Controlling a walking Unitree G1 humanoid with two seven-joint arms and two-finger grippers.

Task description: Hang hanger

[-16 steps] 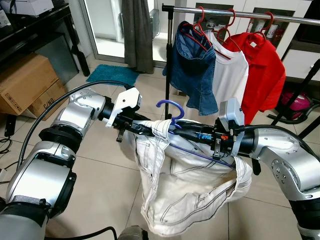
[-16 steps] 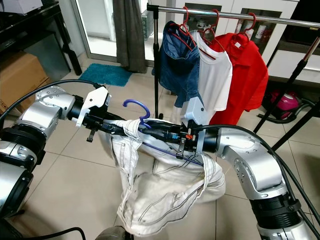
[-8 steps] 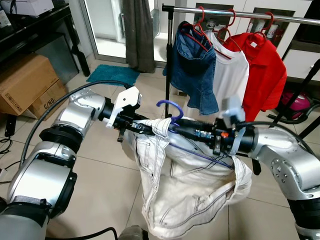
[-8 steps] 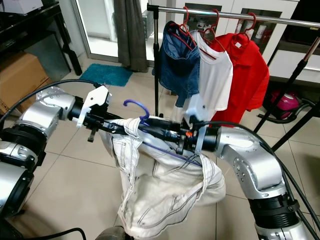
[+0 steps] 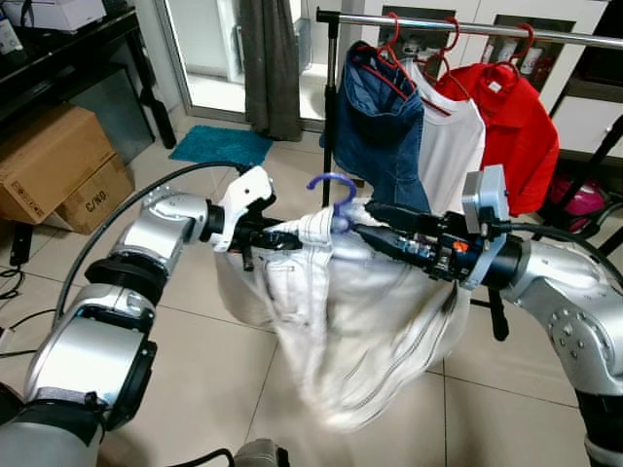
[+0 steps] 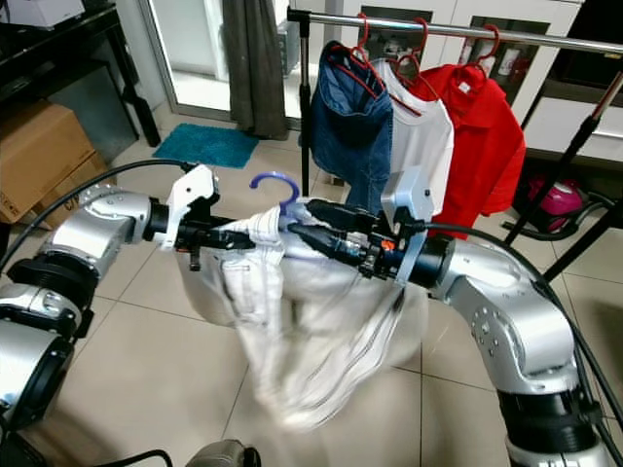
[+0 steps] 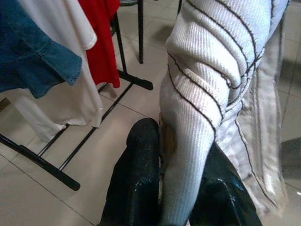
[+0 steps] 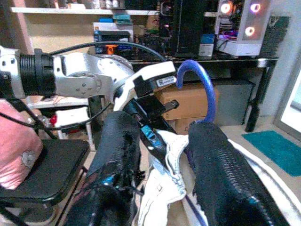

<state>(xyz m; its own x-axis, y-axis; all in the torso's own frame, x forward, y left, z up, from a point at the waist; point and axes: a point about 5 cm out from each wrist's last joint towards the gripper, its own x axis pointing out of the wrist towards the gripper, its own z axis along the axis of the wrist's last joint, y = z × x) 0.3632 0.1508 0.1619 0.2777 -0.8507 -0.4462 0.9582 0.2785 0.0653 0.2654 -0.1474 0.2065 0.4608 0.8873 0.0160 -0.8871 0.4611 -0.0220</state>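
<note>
My left gripper is clamped on the waistband of the white jeans, which hang blurred below both grippers. My right gripper grips the blue hanger at its neck, its hook rising just above my fingertips. Beyond them stands the clothes rail with denim, white and red garments.

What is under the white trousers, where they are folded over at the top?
Only the blue hanger's hook rises above the white trousers. The fabric covers only its left shoulder. The left gripper and right gripper hold each side.
</note>
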